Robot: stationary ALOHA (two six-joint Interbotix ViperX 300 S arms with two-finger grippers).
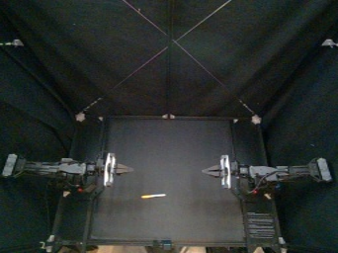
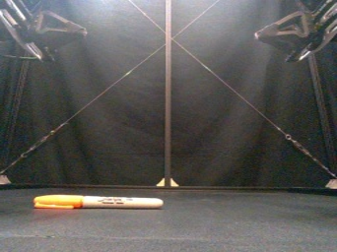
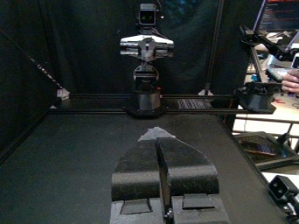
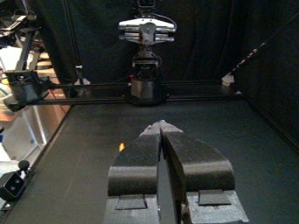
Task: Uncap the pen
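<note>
the pen (image 1: 153,198) lies flat on the table (image 1: 172,138) near the front edge, a little left of middle, its orange cap (image 2: 55,201) on and toward the left. the left gripper (image 1: 128,170) and right gripper (image 1: 208,170) hang high at either side, jaws pressed together on nothing, well apart from the pen, with bare table between them.

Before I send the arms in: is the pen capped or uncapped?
Capped. The pen lies flat on the table, its orange cap seated flush on the white barrel with no gap showing.
</note>
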